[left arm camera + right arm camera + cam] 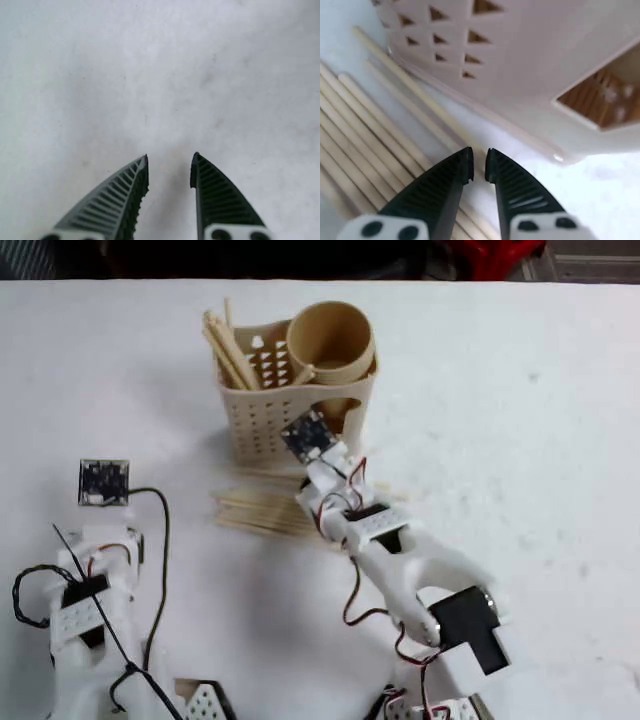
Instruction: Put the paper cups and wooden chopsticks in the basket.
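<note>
High view: the basket (290, 410) sits at the upper middle of the white table (530, 440). A paper cup (332, 340) stands upright in its right side. Some standing chopsticks (225, 345) poke out of its left side. More loose chopsticks (258, 512) lie flat in a pile just below the basket. The right arm (400, 570) comes from the lower right up to the basket's front. The left arm (85, 610) is at the lower left, well apart from the basket.

Left wrist view: the left gripper (169, 159) is fairly wide and holds nothing, over bare table.

Right wrist view: the right gripper (479, 161) is narrow, with just a thin slit between its tips. It sits right over the loose chopsticks, just beside the basket wall.
</note>
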`<state>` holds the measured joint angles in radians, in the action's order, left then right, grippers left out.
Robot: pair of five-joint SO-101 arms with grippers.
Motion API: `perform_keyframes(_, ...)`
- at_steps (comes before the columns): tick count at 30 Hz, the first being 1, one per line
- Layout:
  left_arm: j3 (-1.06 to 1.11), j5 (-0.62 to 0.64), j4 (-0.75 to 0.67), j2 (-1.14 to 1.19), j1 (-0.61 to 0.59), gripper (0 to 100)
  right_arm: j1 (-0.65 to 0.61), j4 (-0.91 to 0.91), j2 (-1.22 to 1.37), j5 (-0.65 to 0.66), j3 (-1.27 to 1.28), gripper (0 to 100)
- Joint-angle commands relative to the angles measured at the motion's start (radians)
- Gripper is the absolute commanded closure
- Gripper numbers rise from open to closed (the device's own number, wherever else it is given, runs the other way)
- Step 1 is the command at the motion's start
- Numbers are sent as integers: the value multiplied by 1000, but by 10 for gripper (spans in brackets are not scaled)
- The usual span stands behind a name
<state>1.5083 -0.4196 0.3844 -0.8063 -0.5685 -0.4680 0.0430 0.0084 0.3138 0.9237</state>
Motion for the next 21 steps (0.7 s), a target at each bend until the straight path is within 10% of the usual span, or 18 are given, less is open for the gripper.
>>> perform_keyframes(1,-6,-2,-11,-24,-1,846,1,179,-41,-2,-48,940)
perform_keyframes(21,-6,-3,-11,-24,-1,846,-73,601,-410,-2,-75,937)
